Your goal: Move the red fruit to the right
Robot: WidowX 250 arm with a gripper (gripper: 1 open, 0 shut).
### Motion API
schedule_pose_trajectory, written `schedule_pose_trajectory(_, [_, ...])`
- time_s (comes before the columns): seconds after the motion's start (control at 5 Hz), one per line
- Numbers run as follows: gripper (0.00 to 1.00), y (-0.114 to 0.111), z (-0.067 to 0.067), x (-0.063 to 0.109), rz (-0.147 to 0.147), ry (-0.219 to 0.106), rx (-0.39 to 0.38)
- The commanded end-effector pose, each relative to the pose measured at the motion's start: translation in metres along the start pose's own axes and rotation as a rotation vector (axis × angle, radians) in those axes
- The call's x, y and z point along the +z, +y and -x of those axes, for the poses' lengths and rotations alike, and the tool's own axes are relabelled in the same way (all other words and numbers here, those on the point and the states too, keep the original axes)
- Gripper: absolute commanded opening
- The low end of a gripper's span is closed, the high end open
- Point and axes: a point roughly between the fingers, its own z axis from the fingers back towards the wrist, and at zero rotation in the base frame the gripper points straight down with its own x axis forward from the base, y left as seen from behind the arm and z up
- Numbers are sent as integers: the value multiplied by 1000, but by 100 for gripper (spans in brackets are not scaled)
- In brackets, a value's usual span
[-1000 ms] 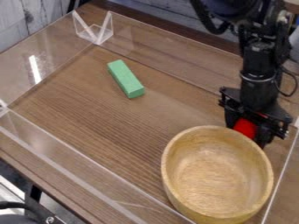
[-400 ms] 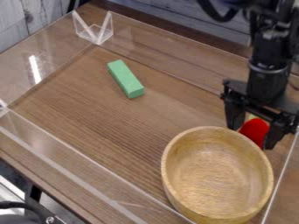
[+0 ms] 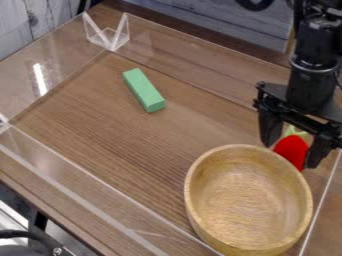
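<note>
The red fruit [image 3: 290, 151] lies on the wooden table at the right, just behind the rim of the wooden bowl [image 3: 249, 202]. My gripper [image 3: 297, 140] hangs directly above it, open, its black fingers [image 3: 270, 125] straddling the fruit from above without closing on it. Part of the fruit is hidden behind the right finger.
A green rectangular block [image 3: 143, 89] lies at the centre left of the table. Clear acrylic walls [image 3: 54, 60] run along the left and front sides, with a small clear stand [image 3: 106, 33] at the back left. The table's right edge is close to the gripper.
The gripper has risen a little, with the red fruit still resting on the table. It has also shifted slightly to the right.
</note>
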Motion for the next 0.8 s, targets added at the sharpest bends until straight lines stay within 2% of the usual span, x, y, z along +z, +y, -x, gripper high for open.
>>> schedule_pose_trajectory(0.0, [100, -5, -1, 22, 11, -58, -54])
schedule_pose_trajectory(0.2, [100, -6, 1, 23, 12, -48, -83])
schedule_pose_trajectory(0.6, [100, -12, 18, 21, 10, -49, -20])
